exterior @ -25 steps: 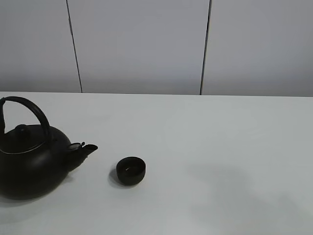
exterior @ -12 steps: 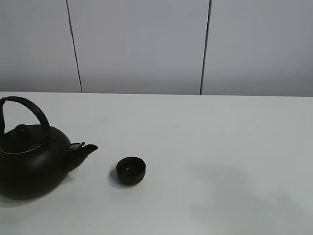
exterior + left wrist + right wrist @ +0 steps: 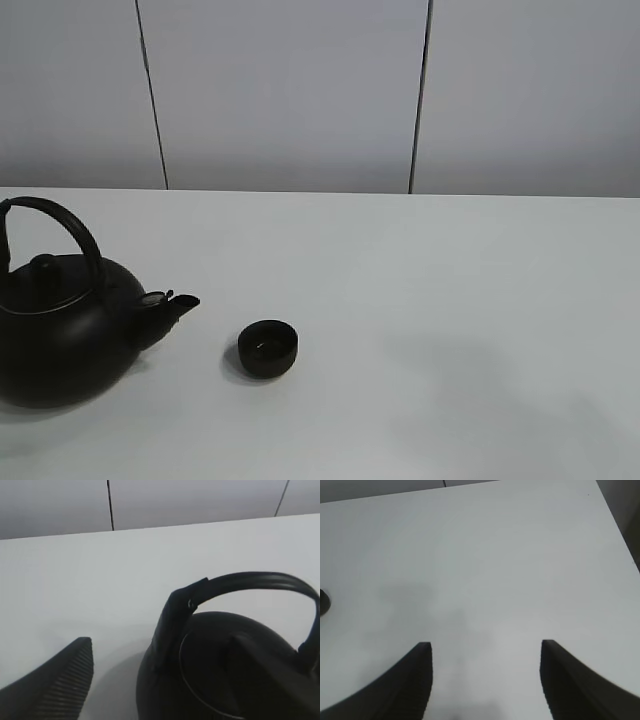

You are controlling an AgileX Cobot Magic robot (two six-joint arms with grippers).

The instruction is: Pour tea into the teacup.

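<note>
The small black teacup [image 3: 268, 348] stands on the white table [image 3: 420, 290], just right of the spout of the big black kettle [image 3: 62, 330]. The kettle stands upright at the left edge of the exterior view. No tea stream shows. In the left wrist view my left gripper [image 3: 162, 640] is open. One ribbed finger [image 3: 65, 685] is beside the kettle [image 3: 210, 670], and a second dark finger shape lies against its body, below the arched handle [image 3: 250, 580]. My right gripper [image 3: 486, 644] is open and empty over bare table. The teacup's edge [image 3: 322, 602] just shows there.
A grey panelled wall [image 3: 290, 90] runs along the table's far edge. The table's corner and side edge [image 3: 615, 525] show in the right wrist view. A faint shadow [image 3: 470, 390] lies on the table right of the teacup.
</note>
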